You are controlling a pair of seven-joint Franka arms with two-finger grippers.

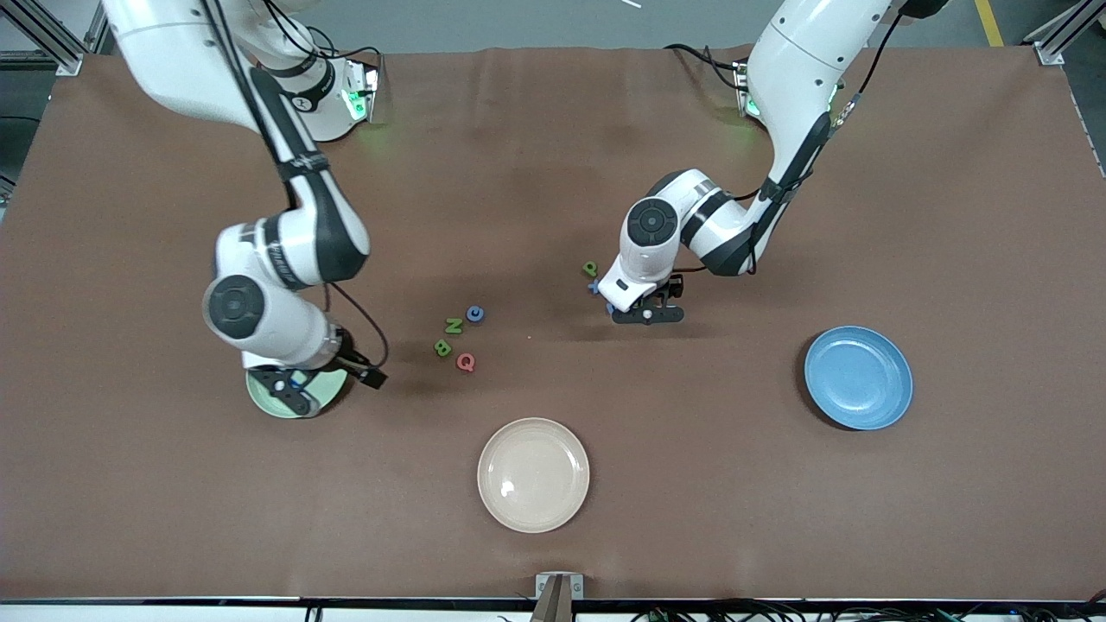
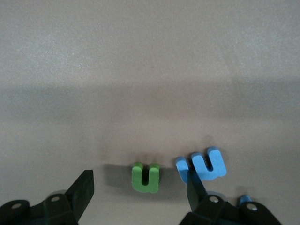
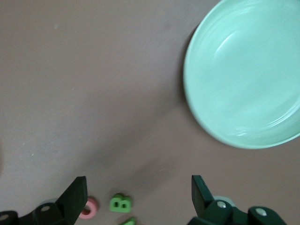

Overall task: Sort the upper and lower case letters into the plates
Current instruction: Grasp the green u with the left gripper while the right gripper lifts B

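Note:
My left gripper (image 1: 646, 314) is open, low over the table's middle; in the left wrist view (image 2: 138, 194) a green n (image 2: 146, 176) lies between its fingers and a blue m (image 2: 202, 164) lies by one finger. A green p (image 1: 590, 269) lies beside it. My right gripper (image 1: 289, 390) hangs open and empty over the pale mint plate (image 1: 332, 386), which also shows in the right wrist view (image 3: 243, 79). A blue c (image 1: 474, 314), green N (image 1: 453, 326), green B (image 1: 442, 347) and pink-red Q (image 1: 466, 362) lie together mid-table. The sky blue plate (image 1: 858, 377) is empty.
A cream-beige plate (image 1: 533, 474) stands empty nearer to the front camera than the letters. The brown cloth (image 1: 553, 173) covers the whole table. The right wrist view shows the B (image 3: 120, 203) and the Q (image 3: 89, 207) past my open right gripper (image 3: 138, 197).

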